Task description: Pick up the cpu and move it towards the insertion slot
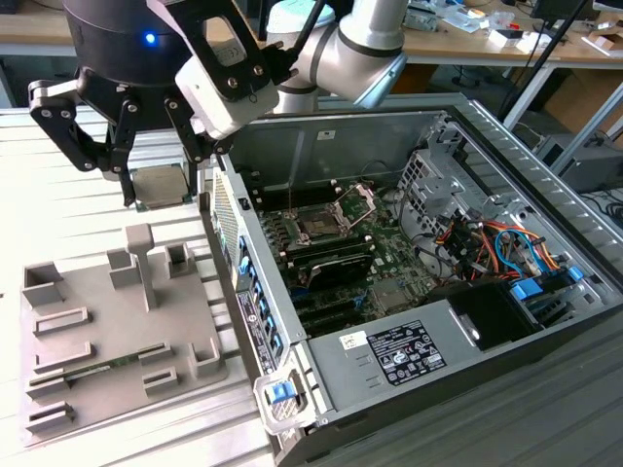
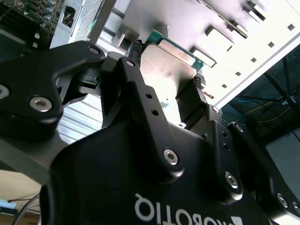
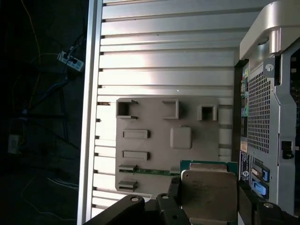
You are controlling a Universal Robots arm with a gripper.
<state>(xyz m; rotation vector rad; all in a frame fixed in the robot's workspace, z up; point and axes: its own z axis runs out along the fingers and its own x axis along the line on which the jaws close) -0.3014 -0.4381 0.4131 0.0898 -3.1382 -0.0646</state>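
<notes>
The cpu (image 1: 162,185), a small square chip with a pale metal top, hangs in the air above the grey tray (image 1: 92,365), at the exterior view's left of the open computer case. My gripper (image 1: 164,181) is shut on it, one black finger on each side edge. Both wrist views show the cpu (image 2: 165,65) (image 3: 208,193) clamped between the fingertips (image 2: 198,83) (image 3: 246,199). The insertion slot (image 1: 316,226), a dark square socket with a silver frame and raised wire bracket, lies on the green board inside the case, to the exterior view's right of the gripper.
The case's grey side wall (image 1: 243,263) (image 3: 267,93) stands between the gripper and the socket. The tray (image 3: 154,119) carries raised grey blocks and a tall post (image 1: 143,261). Cables and drive bays (image 1: 487,243) fill the case's far side. Ribbed metal table (image 3: 164,51) lies underneath.
</notes>
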